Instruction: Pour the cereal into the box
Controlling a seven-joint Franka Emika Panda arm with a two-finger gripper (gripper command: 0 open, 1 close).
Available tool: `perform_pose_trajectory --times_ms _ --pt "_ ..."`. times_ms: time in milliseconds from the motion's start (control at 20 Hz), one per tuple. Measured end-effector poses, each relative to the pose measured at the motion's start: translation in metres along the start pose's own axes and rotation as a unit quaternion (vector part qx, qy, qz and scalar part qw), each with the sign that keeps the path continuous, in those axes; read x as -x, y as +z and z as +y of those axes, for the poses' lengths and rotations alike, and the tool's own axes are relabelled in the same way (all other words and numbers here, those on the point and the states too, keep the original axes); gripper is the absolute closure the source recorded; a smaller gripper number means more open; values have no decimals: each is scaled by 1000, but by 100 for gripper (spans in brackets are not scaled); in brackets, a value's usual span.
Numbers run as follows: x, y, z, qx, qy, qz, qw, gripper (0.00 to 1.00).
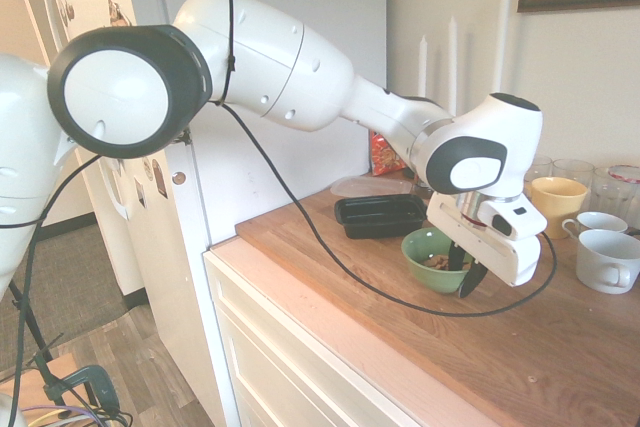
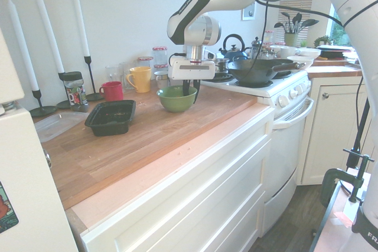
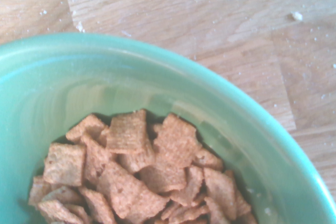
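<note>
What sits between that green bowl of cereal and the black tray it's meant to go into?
Nothing visible. The green bowl holding the cereal and the black tray stand apart on the wooden counter, with only bare wood between them. The red mug stands further back, toward the wall.

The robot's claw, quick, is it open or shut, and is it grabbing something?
Gripper: shut on the green bowl's rim, one finger inside and one outside. The cereal is in the bowl, which sits on the counter.
</note>
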State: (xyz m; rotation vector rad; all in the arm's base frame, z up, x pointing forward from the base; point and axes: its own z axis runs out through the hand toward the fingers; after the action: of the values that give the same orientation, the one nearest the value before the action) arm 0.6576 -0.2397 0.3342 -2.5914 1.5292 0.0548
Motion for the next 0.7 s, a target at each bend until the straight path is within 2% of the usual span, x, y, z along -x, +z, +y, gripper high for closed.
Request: perform_pose_trajectory --times_ms 200,700 --pt "2 -13 -6 -6 -5 5 1000 100" --pt "30 -83 -21 -19 -28 34 999 100"
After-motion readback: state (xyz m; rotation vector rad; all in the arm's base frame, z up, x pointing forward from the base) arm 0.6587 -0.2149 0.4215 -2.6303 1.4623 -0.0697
